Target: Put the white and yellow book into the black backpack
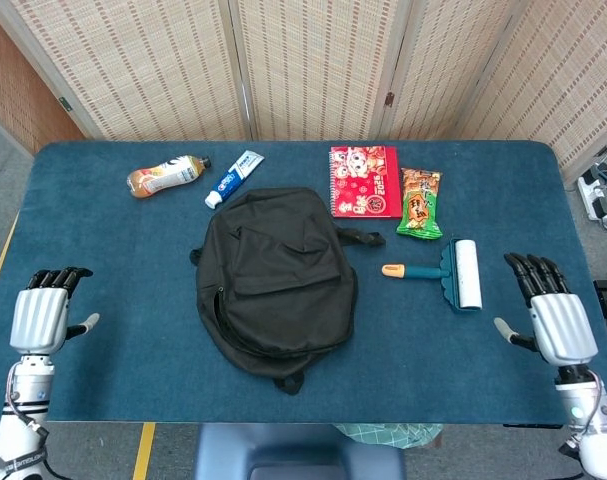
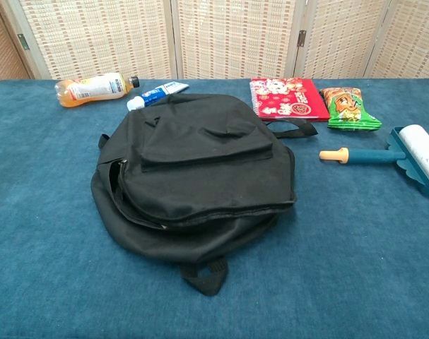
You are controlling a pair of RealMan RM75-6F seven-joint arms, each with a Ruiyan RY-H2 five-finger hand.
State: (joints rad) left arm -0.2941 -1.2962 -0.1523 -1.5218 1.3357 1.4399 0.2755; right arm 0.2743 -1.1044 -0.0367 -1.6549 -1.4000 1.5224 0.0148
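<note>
While my left hand [image 1: 40, 318] hung empty, fingers spread, my right hand [image 1: 558, 322] did too; the black backpack [image 1: 274, 282] lay partly unzipped between them, well apart.

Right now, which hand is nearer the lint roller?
The right hand. It sits at the table's near right edge, just past the lint roller, open and holding nothing. The left hand is at the opposite edge, beyond the black backpack.
</note>
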